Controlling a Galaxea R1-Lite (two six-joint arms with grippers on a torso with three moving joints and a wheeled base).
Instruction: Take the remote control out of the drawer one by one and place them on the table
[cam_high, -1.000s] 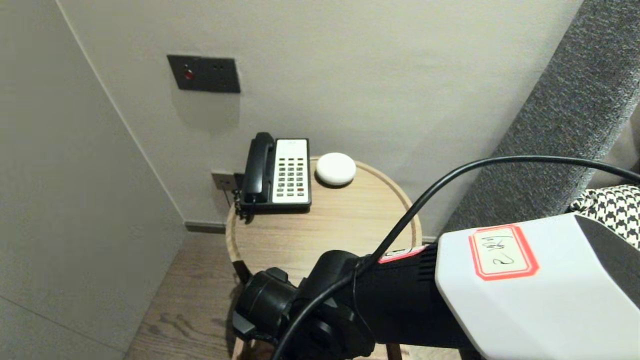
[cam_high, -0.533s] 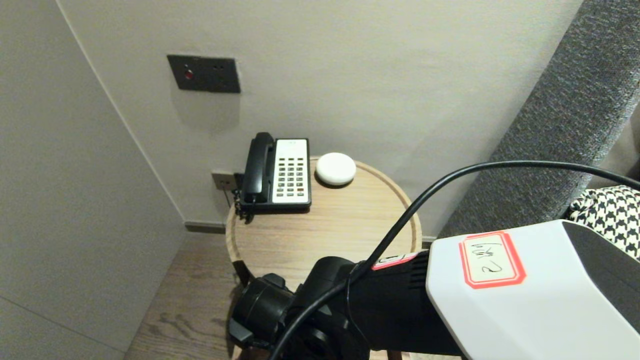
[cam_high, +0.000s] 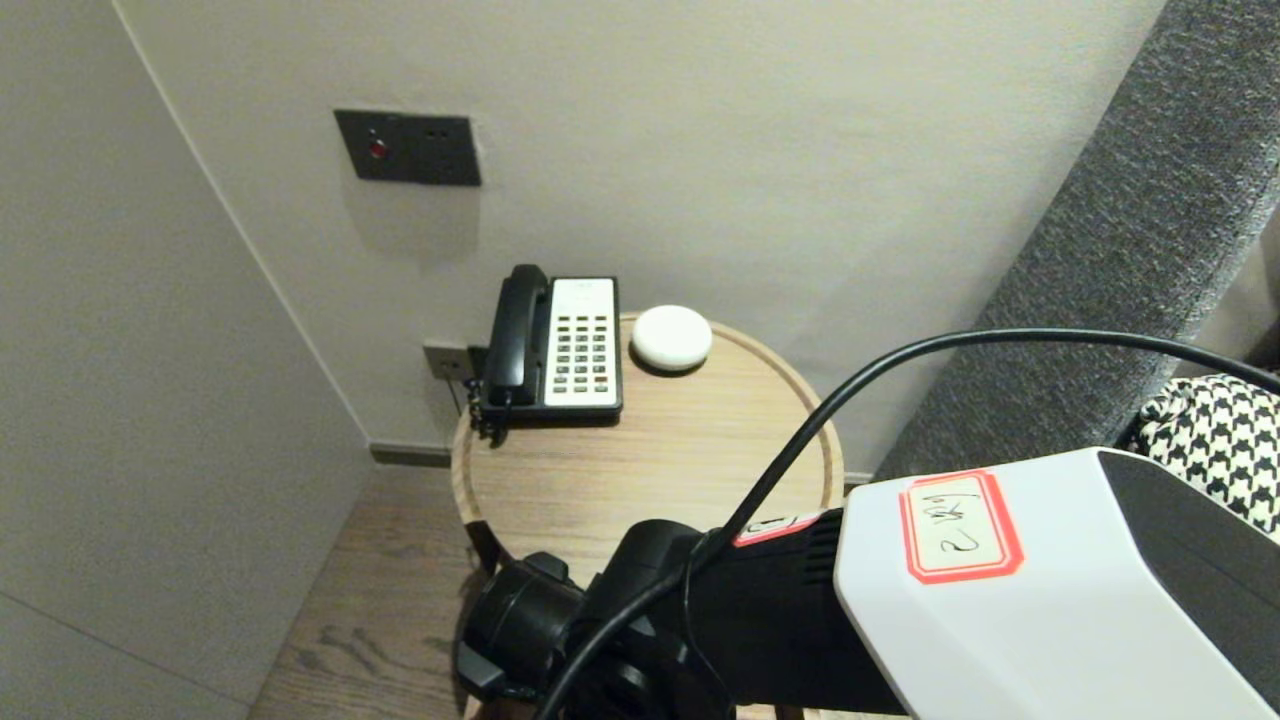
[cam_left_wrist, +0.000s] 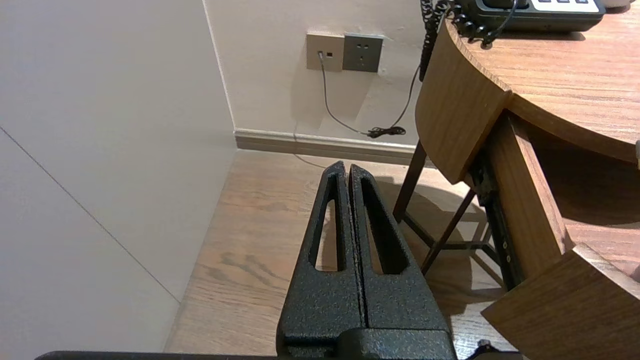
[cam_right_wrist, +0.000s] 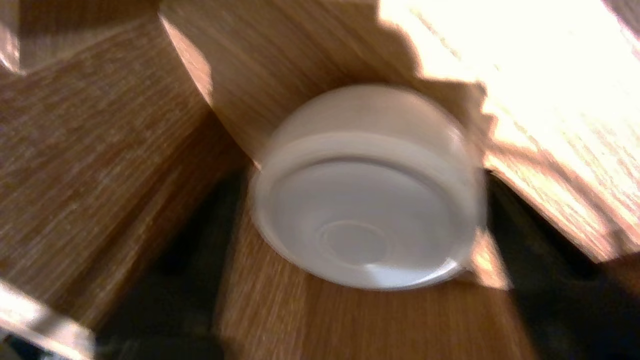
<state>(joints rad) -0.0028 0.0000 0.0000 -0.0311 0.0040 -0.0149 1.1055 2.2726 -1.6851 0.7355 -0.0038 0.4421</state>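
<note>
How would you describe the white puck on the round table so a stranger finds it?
Find the round wooden table by the wall. At its far edge, right of the telephone, lies the white puck: smooth, domed, with no keys or cord.

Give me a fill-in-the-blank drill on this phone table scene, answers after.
The telephone sits on a round ____ table.
In the head view, the white puck lies to the telephone's ____.
The left gripper, hanging over the floor beside the table, is ____.
The right wrist camera faces a round ____ bowl.
Missing: wooden; right; shut; white.
</note>
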